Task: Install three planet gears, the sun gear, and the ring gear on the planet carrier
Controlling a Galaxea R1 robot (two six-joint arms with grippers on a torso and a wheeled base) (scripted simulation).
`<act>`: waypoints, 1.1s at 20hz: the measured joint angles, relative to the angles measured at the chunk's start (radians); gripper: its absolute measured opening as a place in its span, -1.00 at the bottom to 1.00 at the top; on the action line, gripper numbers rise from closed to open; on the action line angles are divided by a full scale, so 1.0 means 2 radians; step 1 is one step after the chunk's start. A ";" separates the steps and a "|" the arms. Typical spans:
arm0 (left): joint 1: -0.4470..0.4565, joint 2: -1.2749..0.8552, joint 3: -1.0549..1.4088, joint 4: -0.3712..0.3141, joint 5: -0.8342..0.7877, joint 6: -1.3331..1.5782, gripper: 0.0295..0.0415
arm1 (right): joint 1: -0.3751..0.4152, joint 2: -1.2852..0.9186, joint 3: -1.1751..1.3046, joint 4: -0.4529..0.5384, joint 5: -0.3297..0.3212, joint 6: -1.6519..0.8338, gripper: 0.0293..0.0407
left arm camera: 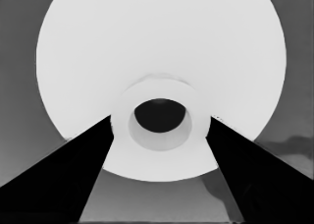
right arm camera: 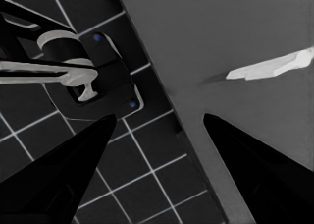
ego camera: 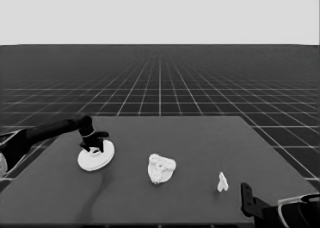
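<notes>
At left of centre in the head view, the left end effector (ego camera: 93, 144) pinches the larger round part's (ego camera: 96, 156) hub; the right end effector (right arm camera: 159, 118) waits spread, lower right.

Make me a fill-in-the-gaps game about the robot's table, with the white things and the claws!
1. The left claw has its fingers on either side of the raised collar of the larger white round part, which has a dark ___ in its middle.
2. The lumpy white pile of parts lies ___ that round part and the thin white piece.
3. The parked open claw near the thin piece belongs to the ___ arm.

Missing words: hole; between; right
</notes>
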 joint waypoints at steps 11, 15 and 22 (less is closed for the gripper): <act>-0.081 -0.036 0.072 -0.032 0.075 -0.031 -0.12 | 0.000 0.000 0.000 0.000 0.000 0.000 0.61; -0.086 -0.036 0.072 -0.035 0.080 -0.030 -0.12 | 0.000 0.000 0.000 0.000 0.000 0.000 0.61; -0.060 0.255 0.218 0.016 0.109 -0.466 -0.01 | 0.000 0.000 0.000 0.000 0.000 0.000 0.61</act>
